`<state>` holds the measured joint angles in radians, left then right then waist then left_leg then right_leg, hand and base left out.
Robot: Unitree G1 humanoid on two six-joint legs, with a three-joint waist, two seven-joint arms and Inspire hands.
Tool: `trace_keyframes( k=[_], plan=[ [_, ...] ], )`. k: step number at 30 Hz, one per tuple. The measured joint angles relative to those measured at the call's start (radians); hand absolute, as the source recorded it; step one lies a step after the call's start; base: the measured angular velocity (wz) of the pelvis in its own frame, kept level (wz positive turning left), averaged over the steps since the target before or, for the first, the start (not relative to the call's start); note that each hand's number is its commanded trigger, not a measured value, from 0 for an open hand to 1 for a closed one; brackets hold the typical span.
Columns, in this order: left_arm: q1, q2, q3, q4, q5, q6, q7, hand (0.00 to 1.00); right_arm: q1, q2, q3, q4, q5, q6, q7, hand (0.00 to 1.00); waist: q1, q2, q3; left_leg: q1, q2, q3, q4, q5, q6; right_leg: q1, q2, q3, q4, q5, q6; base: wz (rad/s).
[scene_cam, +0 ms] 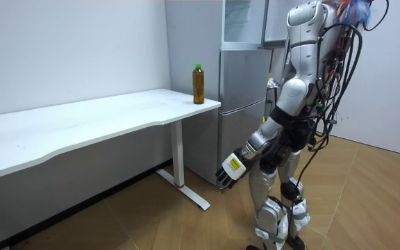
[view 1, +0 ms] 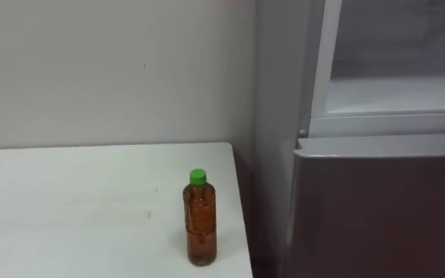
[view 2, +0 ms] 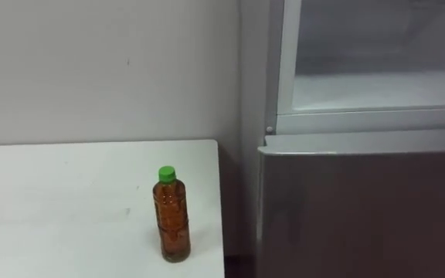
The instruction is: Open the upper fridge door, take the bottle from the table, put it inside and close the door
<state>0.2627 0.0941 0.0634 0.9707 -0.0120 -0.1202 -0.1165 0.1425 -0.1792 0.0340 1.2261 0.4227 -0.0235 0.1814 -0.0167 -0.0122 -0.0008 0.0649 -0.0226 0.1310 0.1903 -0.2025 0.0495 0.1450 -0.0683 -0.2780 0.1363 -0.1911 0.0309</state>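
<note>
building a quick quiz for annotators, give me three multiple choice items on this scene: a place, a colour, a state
1. Where is the clear plastic bottle of brown drink? A on the floor; B on the white table, near its edge beside the grey fridge; C in the fridge.
2. Its cap's colour? A red; B white; C green.
3. The fridge's upper compartment is: A open; B shut; C taped over.
Answers: 1 B, it stands upright on the tabletop; 2 C, the cap is bright green; 3 A, its pale inside shows above the shut lower door.
</note>
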Motion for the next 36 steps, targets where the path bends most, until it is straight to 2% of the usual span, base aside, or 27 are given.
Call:
trace_keyframes(
  k=[4,11,16,24,30,36],
  plan=[
    [-0.004,-0.005,0.016,0.035,-0.050,-0.004,0.005,0.00,-0.001,0.016,-0.017,0.012,-0.005,-0.002,-0.018,0.00,0.002,-0.001,-0.0012,0.000,-0.001,-0.002,-0.002,0.000,0.000,0.001,0.001,0.000,-0.001,0.000,0.000,0.02],
    [-0.004,-0.005,0.023,0.045,-0.056,-0.002,0.010,0.00,-0.001,0.020,-0.018,0.019,-0.006,0.001,-0.018,0.00,0.003,-0.001,0.0000,0.004,-0.006,-0.009,-0.004,0.000,0.000,0.012,-0.001,0.000,-0.002,-0.005,0.004,0.03],
    [-0.006,-0.007,0.034,0.073,-0.116,0.008,0.017,0.00,-0.001,0.025,-0.019,0.024,-0.004,0.003,-0.018,0.00,0.005,-0.003,-0.0013,0.013,-0.006,-0.009,-0.006,0.000,0.000,0.013,-0.001,0.004,-0.001,-0.006,0.003,-0.01],
    [-0.020,-0.007,0.053,0.109,-0.154,0.019,0.017,0.00,-0.002,0.030,-0.027,0.032,-0.005,0.009,-0.018,0.00,0.021,-0.009,-0.0043,0.016,-0.005,-0.009,-0.009,0.000,0.000,0.014,-0.001,0.004,0.000,-0.006,0.003,0.00],
    [-0.033,-0.003,0.051,0.113,-0.152,0.033,0.019,0.00,-0.001,0.030,-0.028,0.033,0.002,0.022,-0.017,0.00,0.018,-0.008,-0.0036,0.013,-0.006,-0.009,-0.009,0.000,0.000,0.015,-0.001,0.004,0.000,-0.006,0.003,0.00],
    [-0.039,-0.004,0.051,0.117,-0.109,0.024,0.025,0.00,0.006,0.031,-0.058,0.010,-0.007,0.006,0.002,0.00,0.012,0.001,-0.0030,0.004,-0.005,-0.008,-0.007,-0.001,0.000,0.007,-0.002,0.003,0.000,-0.006,0.003,0.00]
  ],
)
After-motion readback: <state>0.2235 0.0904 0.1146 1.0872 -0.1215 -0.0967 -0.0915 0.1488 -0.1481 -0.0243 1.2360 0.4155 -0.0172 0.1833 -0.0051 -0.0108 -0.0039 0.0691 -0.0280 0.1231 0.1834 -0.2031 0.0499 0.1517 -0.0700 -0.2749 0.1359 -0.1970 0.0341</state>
